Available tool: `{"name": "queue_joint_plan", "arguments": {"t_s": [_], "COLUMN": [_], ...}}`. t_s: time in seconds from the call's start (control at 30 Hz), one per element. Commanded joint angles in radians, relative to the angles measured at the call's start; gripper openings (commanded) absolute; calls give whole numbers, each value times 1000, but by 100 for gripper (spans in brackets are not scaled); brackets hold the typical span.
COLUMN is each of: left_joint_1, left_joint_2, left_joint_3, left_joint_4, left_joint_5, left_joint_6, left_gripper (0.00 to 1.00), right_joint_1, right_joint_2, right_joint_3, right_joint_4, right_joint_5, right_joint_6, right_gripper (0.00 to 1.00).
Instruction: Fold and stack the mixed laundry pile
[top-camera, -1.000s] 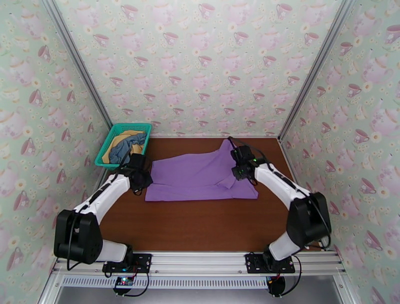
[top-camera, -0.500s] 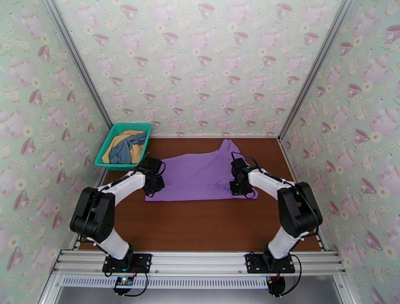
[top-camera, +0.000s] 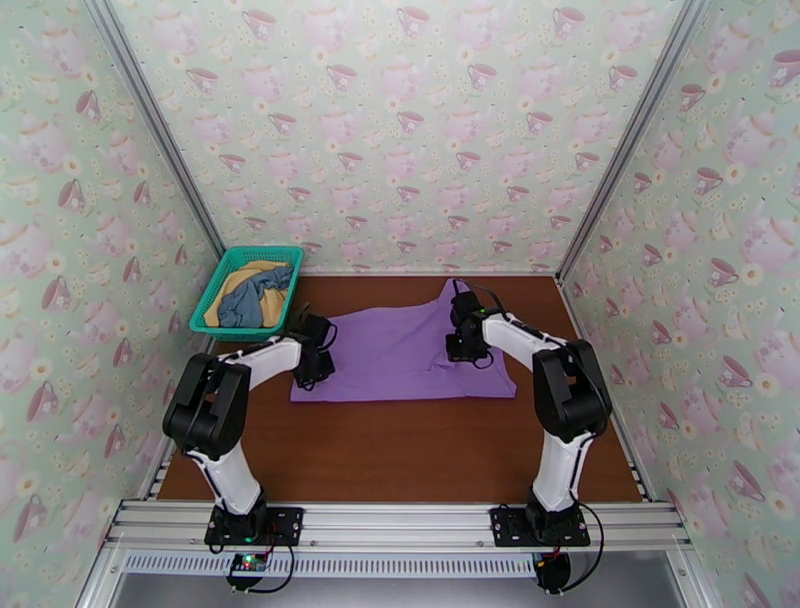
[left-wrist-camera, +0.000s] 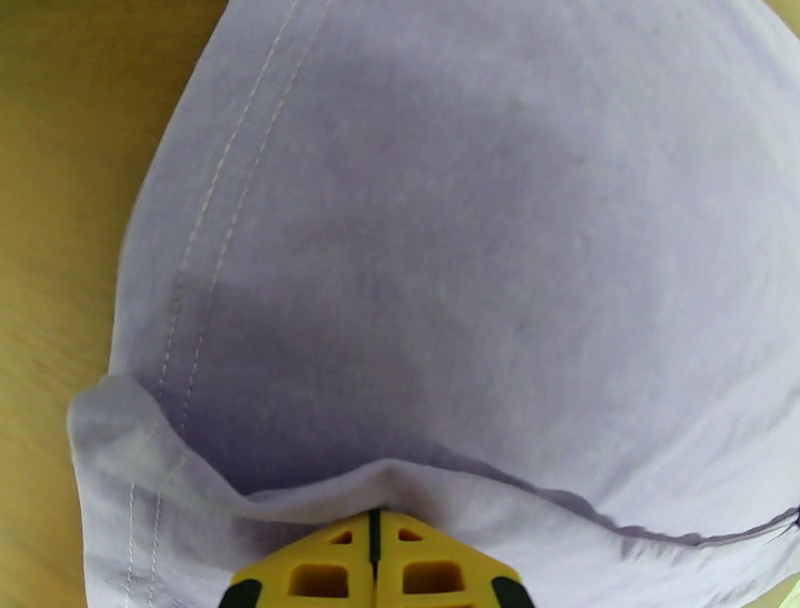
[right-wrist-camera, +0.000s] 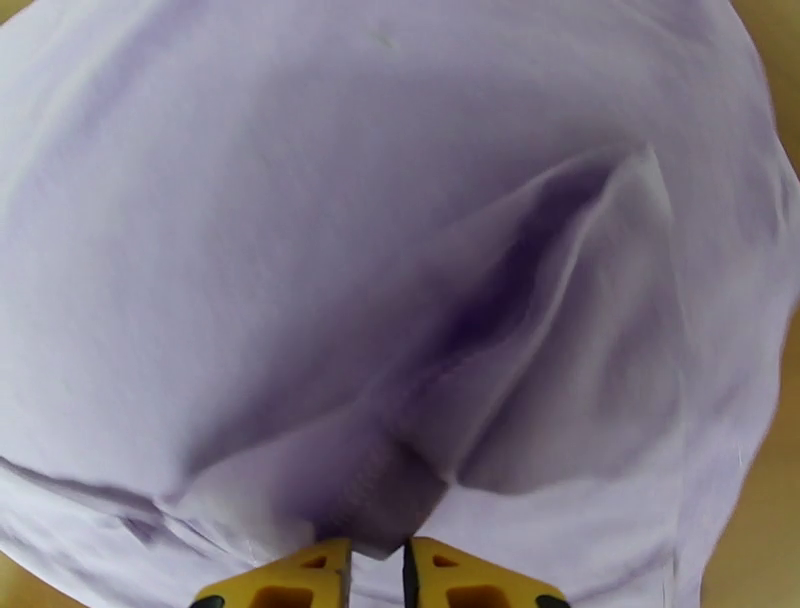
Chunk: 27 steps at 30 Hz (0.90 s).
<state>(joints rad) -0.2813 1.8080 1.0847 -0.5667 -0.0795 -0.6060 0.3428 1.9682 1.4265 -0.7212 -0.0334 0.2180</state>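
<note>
The left end effector is clamped on the shirt (top-camera: 400, 352), the right end effector (right-wrist-camera: 378, 550) slightly open at a raised fold; first fold underway.

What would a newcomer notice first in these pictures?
The purple shirt spread on the brown table draws the eye first. The left gripper pinches its left edge, the right gripper is slightly open at a raised fold on its right. At far left, a teal basket holds a grey-blue cloth and a yellow cloth.

Shirt (top-camera: 400, 350) one, other garments (top-camera: 250, 300) two, basket (top-camera: 262, 250) one.
</note>
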Motion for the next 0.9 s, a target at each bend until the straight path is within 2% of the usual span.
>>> {"name": "queue_joint_plan", "arguments": {"t_s": [0.0, 0.2, 0.3, 0.43, 0.6, 0.7, 0.87], "left_joint_1": [-2, -7, -9, -19, -29, -33, -62], "left_joint_2": [47, 13, -21, -81, -82, -22, 43], "left_joint_3": [7, 5, -1, -23, -55, -63, -43], "left_joint_4": [14, -4, -19, -43, -48, -2, 1], "left_joint_5": [3, -6, -16, -37, -37, -5, -21], "left_joint_6": [-5, 3, 6, 8, -3, -19, -49], "left_gripper": [0, 0, 0, 0, 0, 0, 0], "right_joint_1": [4, -1, -4, -5, -7, -9, -10], "right_joint_2": [62, 174, 177, 39, -208, -252, -208], "right_joint_3": [88, 296, 325, 167, -178, -299, -376], "right_joint_4": [47, 12, -13, 15, 65, 101, 153], "right_joint_5": [-65, -86, -69, -23, 53, 54, 55], "right_joint_6": [25, 54, 63, 68, 123, 162, 219], "right_gripper": [24, 28, 29, 31, 31, 31, 28]}}
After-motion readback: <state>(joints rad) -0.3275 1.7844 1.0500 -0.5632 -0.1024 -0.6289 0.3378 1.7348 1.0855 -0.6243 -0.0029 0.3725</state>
